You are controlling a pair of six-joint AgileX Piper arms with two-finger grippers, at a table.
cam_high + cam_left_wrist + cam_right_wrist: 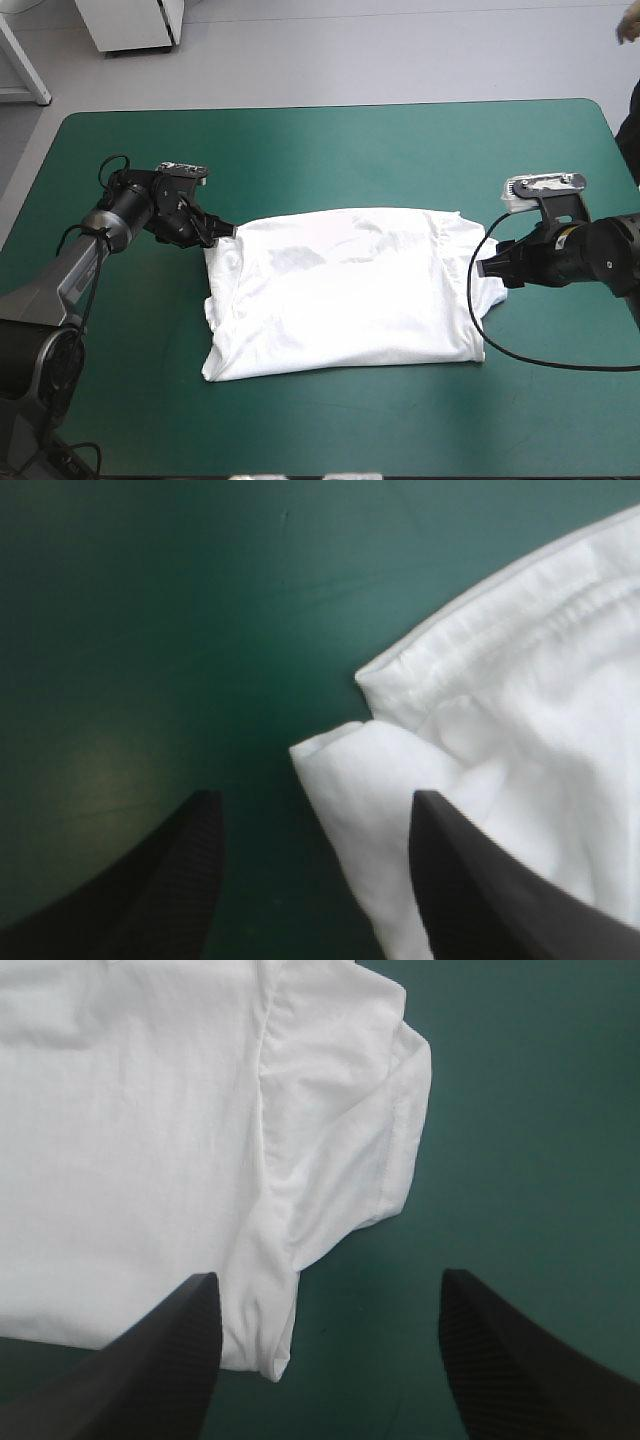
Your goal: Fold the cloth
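Observation:
The white T-shirt (pixel 345 295) lies flat on the teal-green cover as a rough rectangle, folded over along its left side. My left gripper (pixel 222 233) is at the shirt's far left corner. In the left wrist view the left gripper (pixel 315 798) is open, with a folded corner of the T-shirt (pixel 520 710) reaching between its fingers. My right gripper (pixel 488 268) is at the shirt's right edge. Seen from its own wrist, the right gripper (pixel 328 1278) stands open, and a sleeve (pixel 350 1140) of the T-shirt (pixel 130 1130) lies just ahead of it.
The teal-green cover (pixel 320 150) stretches wide between the shirt and the table's far edge, and a narrower strip runs along the near edge. A white cabinet stands on the floor beyond the far left corner.

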